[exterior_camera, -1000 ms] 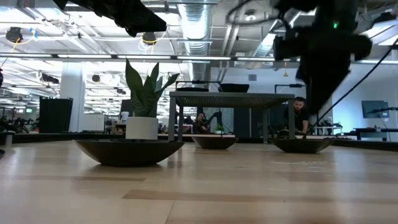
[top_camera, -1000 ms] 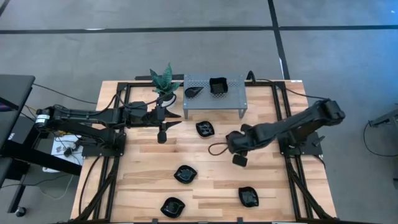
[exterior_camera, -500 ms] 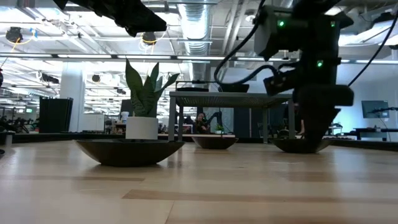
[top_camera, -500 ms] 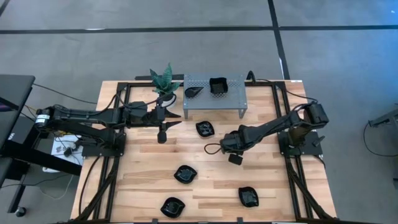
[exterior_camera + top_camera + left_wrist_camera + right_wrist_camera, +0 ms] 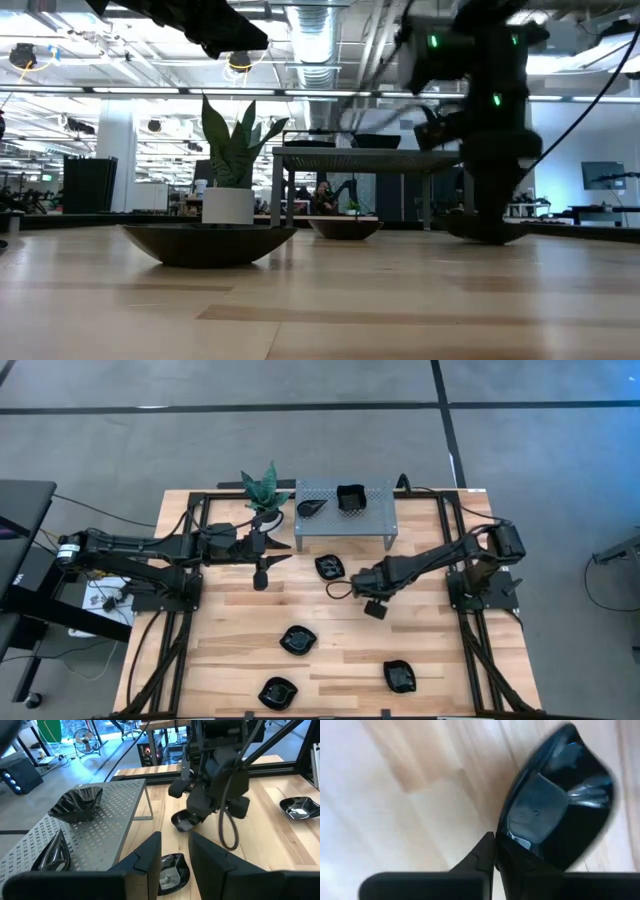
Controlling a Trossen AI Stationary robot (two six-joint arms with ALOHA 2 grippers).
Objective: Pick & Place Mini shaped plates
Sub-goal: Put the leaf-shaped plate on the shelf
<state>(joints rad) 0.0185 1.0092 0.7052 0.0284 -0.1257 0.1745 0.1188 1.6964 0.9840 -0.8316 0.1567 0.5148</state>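
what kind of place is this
Probably a robotics lab in an open industrial hall: exposed ceiling ducts, other desks with people behind, and a wooden table with two arms, black mini plates and a metal rack.

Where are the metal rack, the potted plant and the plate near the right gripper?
metal rack (image 5: 375, 518): high view, bare perforated top.
potted plant (image 5: 262, 488): high view, leaves.
plate near the right gripper (image 5: 329, 567): high view, its centre.
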